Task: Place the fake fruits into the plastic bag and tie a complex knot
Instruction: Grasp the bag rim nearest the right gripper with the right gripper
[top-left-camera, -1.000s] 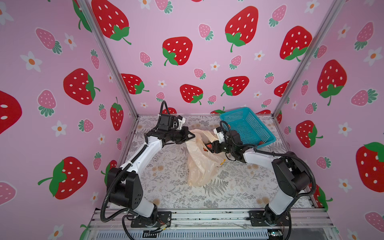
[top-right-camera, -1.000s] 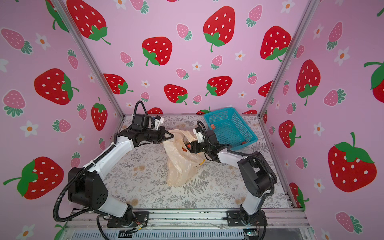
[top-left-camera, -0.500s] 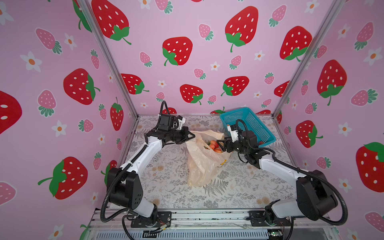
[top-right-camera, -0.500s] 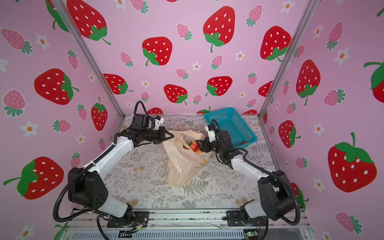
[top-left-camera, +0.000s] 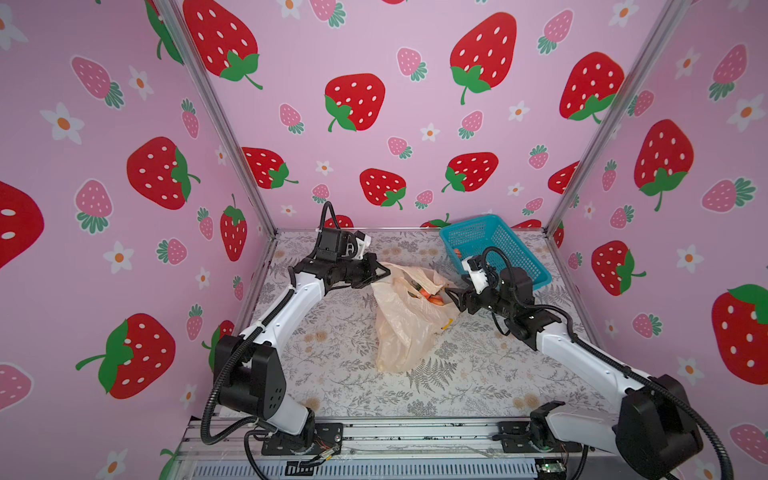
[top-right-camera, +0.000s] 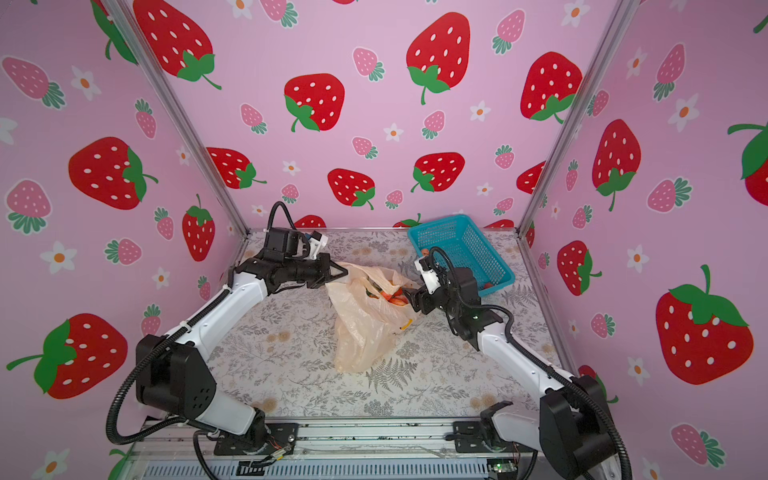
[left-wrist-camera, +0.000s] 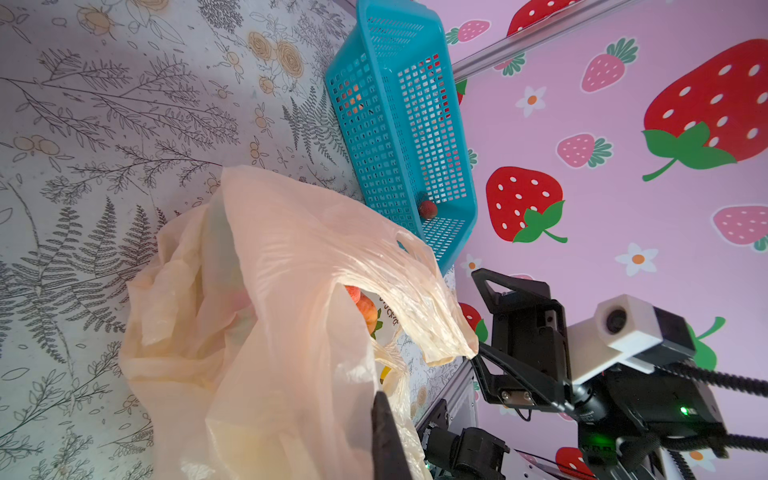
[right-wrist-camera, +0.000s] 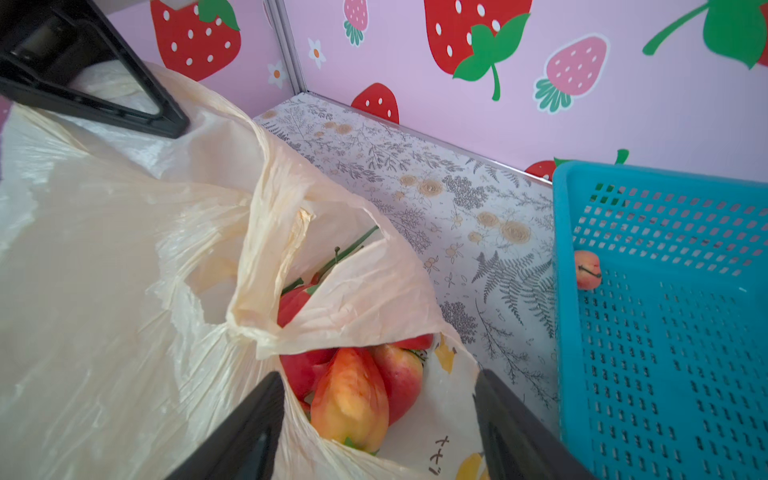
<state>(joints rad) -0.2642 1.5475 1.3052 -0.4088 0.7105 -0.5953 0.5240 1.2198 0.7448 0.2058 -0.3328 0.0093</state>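
The peach plastic bag (top-left-camera: 405, 328) (top-right-camera: 361, 328) lies mid-table with its mouth raised toward the back. My left gripper (top-left-camera: 384, 272) (top-right-camera: 343, 272) is shut on the bag's rim and holds it up; in the left wrist view only one dark finger (left-wrist-camera: 386, 440) shows against the film (left-wrist-camera: 270, 291). Several red and orange fake fruits (right-wrist-camera: 349, 399) (top-left-camera: 430, 297) (left-wrist-camera: 365, 309) sit inside the mouth. My right gripper (top-left-camera: 453, 297) (top-right-camera: 409, 297) (right-wrist-camera: 378, 428) is open at the mouth's right side, with nothing held.
A blue mesh basket (top-left-camera: 494, 249) (right-wrist-camera: 665, 332) stands at the back right, just behind my right wrist. It holds a peach-coloured fruit (right-wrist-camera: 587, 270) and a dark red one (left-wrist-camera: 428, 209). Pink strawberry-print walls close in three sides.
My right gripper has drawn back to the right from over the bag's mouth and its jaws stand a little wider. The fruits in the mouth now show. My left gripper has stayed put.
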